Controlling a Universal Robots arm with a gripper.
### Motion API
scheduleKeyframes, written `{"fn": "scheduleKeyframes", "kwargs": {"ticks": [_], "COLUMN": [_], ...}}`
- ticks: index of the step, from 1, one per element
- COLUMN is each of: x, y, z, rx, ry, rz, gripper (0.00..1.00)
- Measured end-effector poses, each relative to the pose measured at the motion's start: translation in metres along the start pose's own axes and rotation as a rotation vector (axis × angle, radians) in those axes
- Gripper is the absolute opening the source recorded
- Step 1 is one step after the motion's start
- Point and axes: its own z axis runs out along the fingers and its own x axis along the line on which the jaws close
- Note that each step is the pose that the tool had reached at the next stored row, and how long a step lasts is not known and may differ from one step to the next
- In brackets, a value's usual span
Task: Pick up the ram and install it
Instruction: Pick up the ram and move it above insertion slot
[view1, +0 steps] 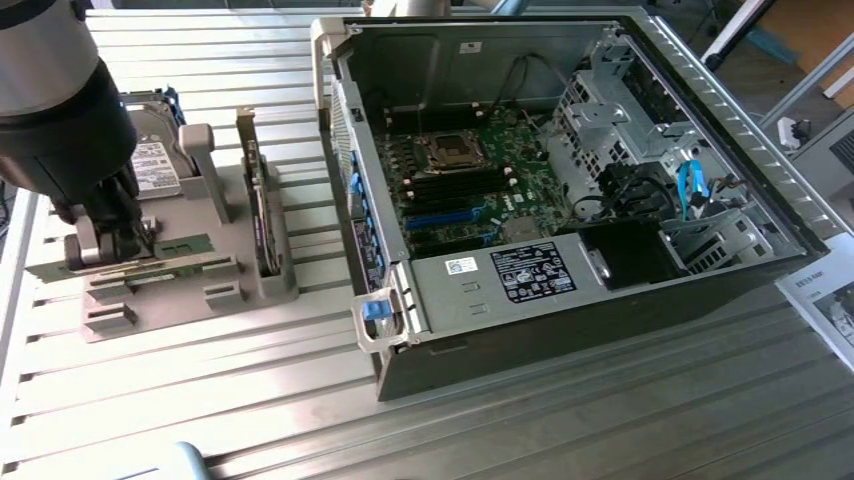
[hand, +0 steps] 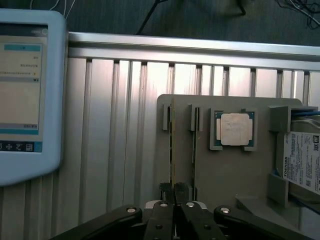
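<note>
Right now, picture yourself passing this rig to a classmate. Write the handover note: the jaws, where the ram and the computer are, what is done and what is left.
Jaws: shut on the ram, gripping its thin edge.
Ram: on edge in the jaws above the grey holder, lifted out of its slot. The hard drive and the upright expansion card share the holder.
Computer case: open on the exterior view's right, with the motherboard exposed.
Done: the grip on the ram and the lift.
Left: the carry to the case and the install.
</note>
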Motion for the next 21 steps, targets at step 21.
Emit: {"fn": "scheduleKeyframes", "kwargs": {"ticks": [21], "x": [0.000], "y": [0.0029], "z": [-0.0771], "rx": [0.0000], "ry": [0.0000], "rz": [0.000], "gripper": [0.12]}}
